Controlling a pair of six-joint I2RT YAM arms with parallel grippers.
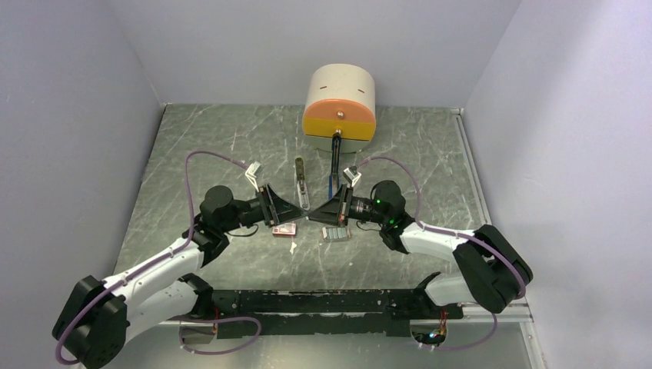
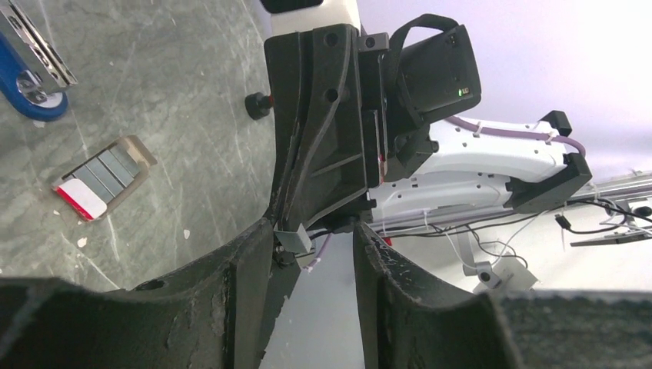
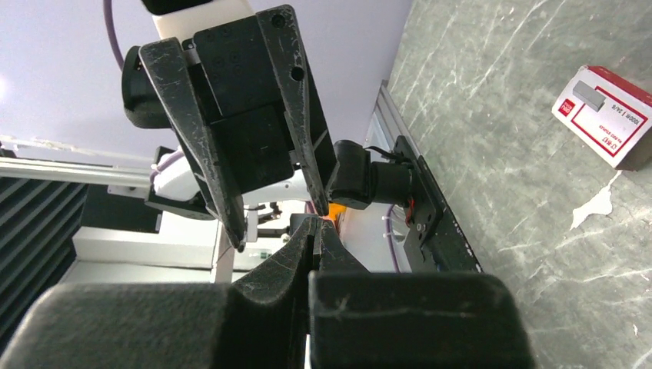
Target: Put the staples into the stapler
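My right gripper (image 1: 314,216) is shut on the staples (image 2: 294,240), a small grey ribbed strip pinched at its tip over the middle of the table. In the right wrist view, only a thin edge shows between the closed tips of the right gripper (image 3: 314,231). Facing it tip to tip, my left gripper (image 1: 299,213) is open. In its own wrist view, the left gripper (image 2: 315,231) has one finger on either side of the strip, which sits close by the left finger. The stapler (image 1: 301,184) lies opened beyond both grippers, its blue base (image 2: 31,84) and silver rail showing.
A small red-and-white box (image 1: 284,229) (image 3: 607,115) lies just under the left gripper. An open cardboard tray (image 1: 335,234) (image 2: 104,177) with more grey strips sits under the right one. A big beige-and-orange cylinder (image 1: 339,104) stands at the back wall.
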